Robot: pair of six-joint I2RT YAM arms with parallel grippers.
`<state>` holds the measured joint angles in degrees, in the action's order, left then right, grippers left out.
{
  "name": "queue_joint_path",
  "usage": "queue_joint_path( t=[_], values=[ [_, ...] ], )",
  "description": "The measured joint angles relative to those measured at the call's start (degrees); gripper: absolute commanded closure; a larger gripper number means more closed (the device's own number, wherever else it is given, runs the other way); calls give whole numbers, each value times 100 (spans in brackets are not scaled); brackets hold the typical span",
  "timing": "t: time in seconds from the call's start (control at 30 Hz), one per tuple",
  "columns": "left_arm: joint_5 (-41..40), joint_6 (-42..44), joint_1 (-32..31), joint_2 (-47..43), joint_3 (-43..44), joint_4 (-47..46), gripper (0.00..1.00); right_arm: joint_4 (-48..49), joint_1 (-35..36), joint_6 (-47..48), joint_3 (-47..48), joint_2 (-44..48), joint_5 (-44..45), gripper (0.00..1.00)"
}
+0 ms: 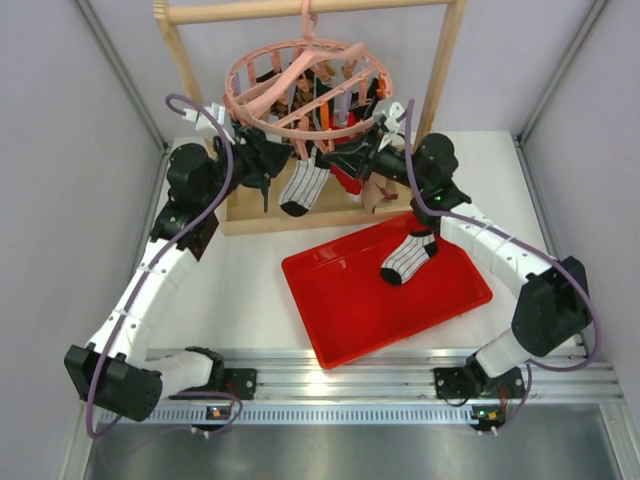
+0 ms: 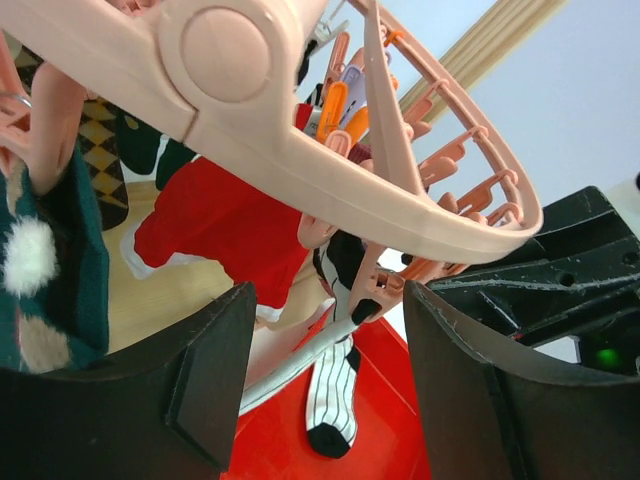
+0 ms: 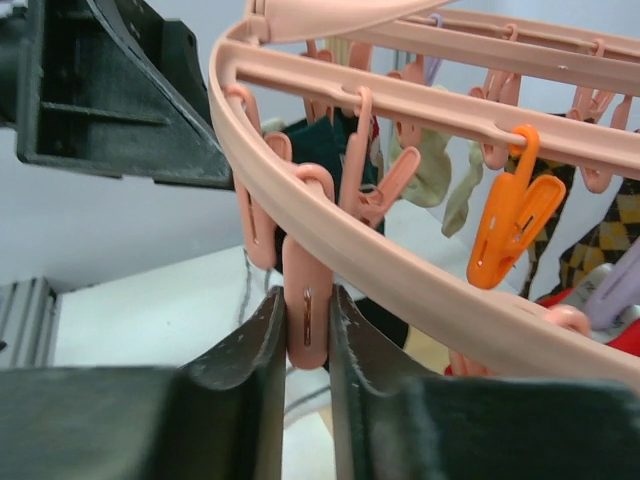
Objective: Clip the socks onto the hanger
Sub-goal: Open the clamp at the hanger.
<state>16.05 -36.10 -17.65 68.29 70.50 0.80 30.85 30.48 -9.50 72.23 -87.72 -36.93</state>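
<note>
Pink peg on the hanger rim is clenched in my right gripper; left gripper hangs released. One striped sock dangles beneath the hanger. The other sock lies in the red tray at five o'clock from my right gripper, toe towards seven — that arm looks nearer.

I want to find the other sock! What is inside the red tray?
One short white sock with black pinstripes and black toe lies in the flat red plastic tray, near its far right side. The bit of tray under the sock is covered.
</note>
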Motion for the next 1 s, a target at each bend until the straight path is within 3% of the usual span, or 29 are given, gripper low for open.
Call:
queue_joint_path(
  t=[0.1, 0.47, 0.5, 0.67, 1.0],
  values=[
    [9, 0, 48, -166, -55, 31, 33, -46, 37, 13, 22, 7, 72, 100],
    [450, 125, 85, -1414, -358, 229, 28, -343, 372, 199, 31, 98, 544, 100],
    [568, 127, 87, -1429, -358, 223, 20, -350, 382, 199, 31, 109, 568, 100],
    [1158, 151, 50, -1174, -365, 11, 17, -411, 435, 184, 76, 146, 643, 100],
    [1086, 125, -581, -398, -271, -87, 20, -518, 516, 181, 138, 184, 737, 100]
  ],
)
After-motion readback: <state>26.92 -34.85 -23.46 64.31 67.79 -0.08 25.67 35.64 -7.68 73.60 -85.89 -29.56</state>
